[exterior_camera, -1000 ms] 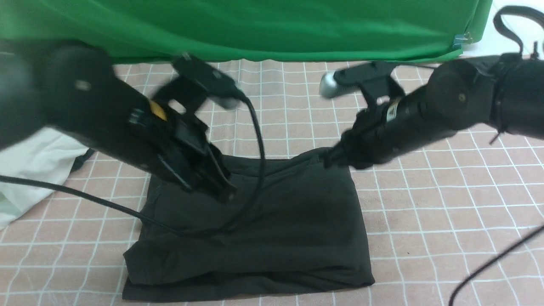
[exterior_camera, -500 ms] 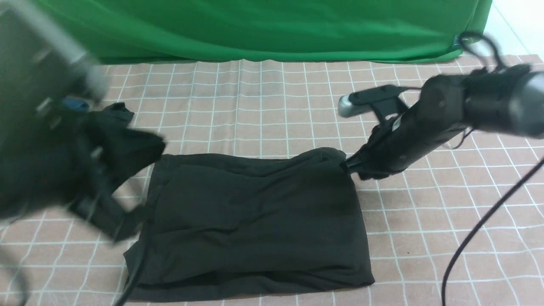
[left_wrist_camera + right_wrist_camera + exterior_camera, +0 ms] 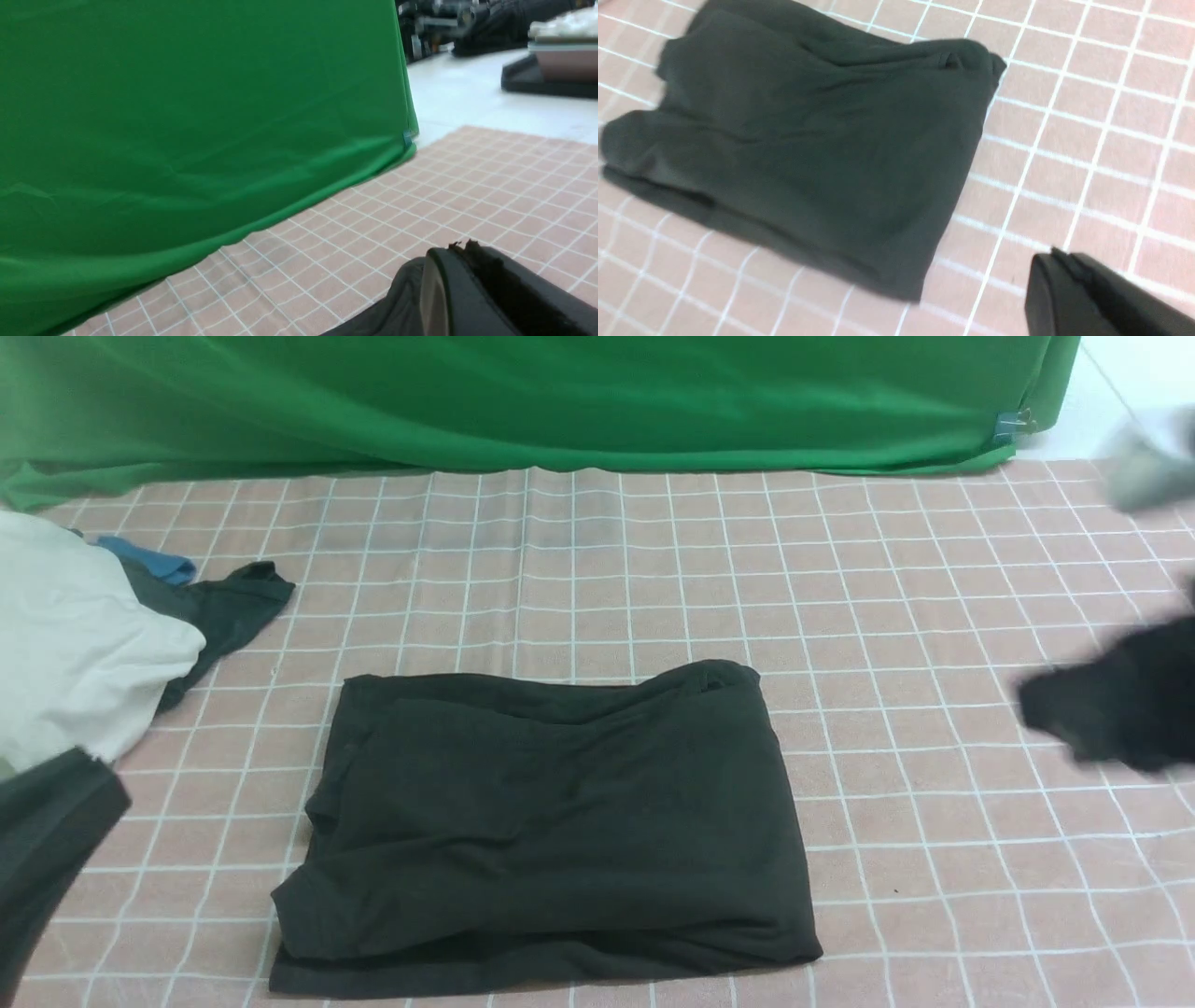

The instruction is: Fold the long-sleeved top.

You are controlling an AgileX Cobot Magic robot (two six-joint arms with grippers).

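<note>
The long-sleeved top (image 3: 551,821) lies folded into a rough black rectangle on the checked cloth, near the front middle. Nothing touches it. My left arm (image 3: 47,840) shows only as a dark shape at the lower left corner. In its wrist view the left gripper (image 3: 460,249) is shut, with a hump of dark grey cloth (image 3: 397,298) just behind its fingers. My right arm (image 3: 1120,709) is a blur at the right edge. The right gripper (image 3: 1057,254) is shut and empty over bare cloth, apart from the top (image 3: 808,140).
A white cloth bundle (image 3: 75,635) lies at the left edge, and beside it a small dark cloth scrap (image 3: 224,607) with a blue piece (image 3: 149,560). A green backdrop (image 3: 560,401) hangs along the back. The pink checked tablecloth (image 3: 934,859) covers the surface.
Both arms have drawn away from the top, the left to the lower left, the right to the right edge. The right gripper has left the top's far right corner. The top lies as before.
</note>
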